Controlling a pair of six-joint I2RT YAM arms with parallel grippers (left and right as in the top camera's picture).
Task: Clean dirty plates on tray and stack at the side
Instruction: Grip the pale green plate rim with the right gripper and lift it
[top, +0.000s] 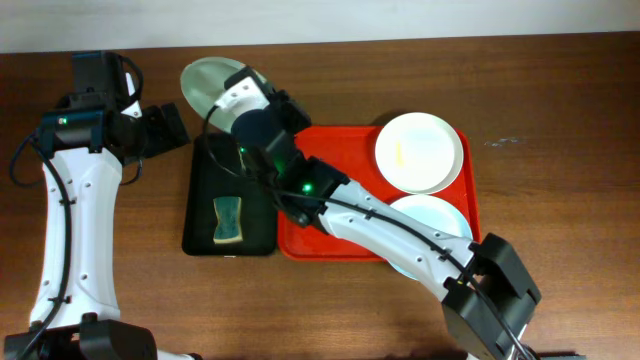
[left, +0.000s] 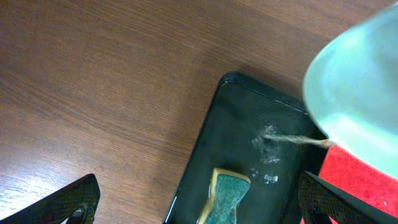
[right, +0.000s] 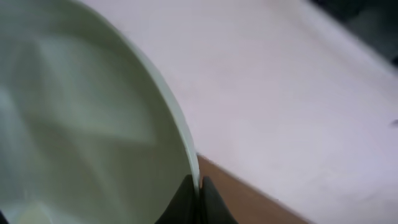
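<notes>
My right gripper (top: 228, 88) is shut on the rim of a pale blue-green plate (top: 205, 80), holding it tilted above the far end of the black tray (top: 200, 235). In the right wrist view the fingertips (right: 189, 196) pinch the plate's edge (right: 180, 124). A thin yellowish streak (left: 305, 140) runs from the plate (left: 360, 87) down toward the black tray (left: 211, 124). On the red tray (top: 340, 245) lie a white plate (top: 420, 150) and another blue-green plate (top: 440, 215), partly under my right arm. My left gripper (top: 178, 127) stands open, left of the held plate, holding nothing.
A green and yellow sponge (top: 228, 220) lies in the black tray, seen between my left fingers (left: 74, 199) in the left wrist view as the sponge (left: 225, 196). Bare wooden table (top: 560, 100) lies right of the red tray. A pale wall borders the far edge.
</notes>
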